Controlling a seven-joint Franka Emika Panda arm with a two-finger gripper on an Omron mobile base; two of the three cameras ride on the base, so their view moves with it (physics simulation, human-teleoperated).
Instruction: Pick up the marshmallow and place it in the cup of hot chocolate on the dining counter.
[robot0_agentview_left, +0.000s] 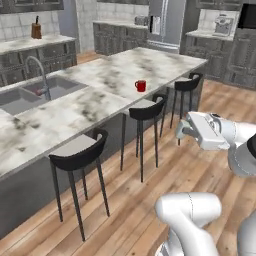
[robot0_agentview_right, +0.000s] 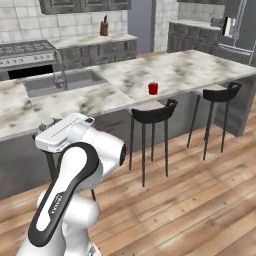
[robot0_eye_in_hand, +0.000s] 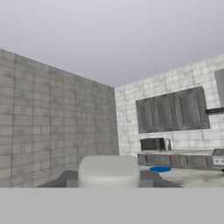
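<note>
The white two-finger gripper (robot0_agentview_left: 181, 129) hangs over the wood floor, its opening impossible to judge. The small red cylindrical cup (robot0_agentview_left: 141, 86) stands well apart on the white marble dining counter (robot0_agentview_left: 90, 102).

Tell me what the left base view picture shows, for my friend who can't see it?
A small red cup of hot chocolate stands on a long white marble dining counter, above three black stools. A sink with a curved tap is set into the counter at the left, and the robot's white arm hangs over the wooden floor at the right.
</note>
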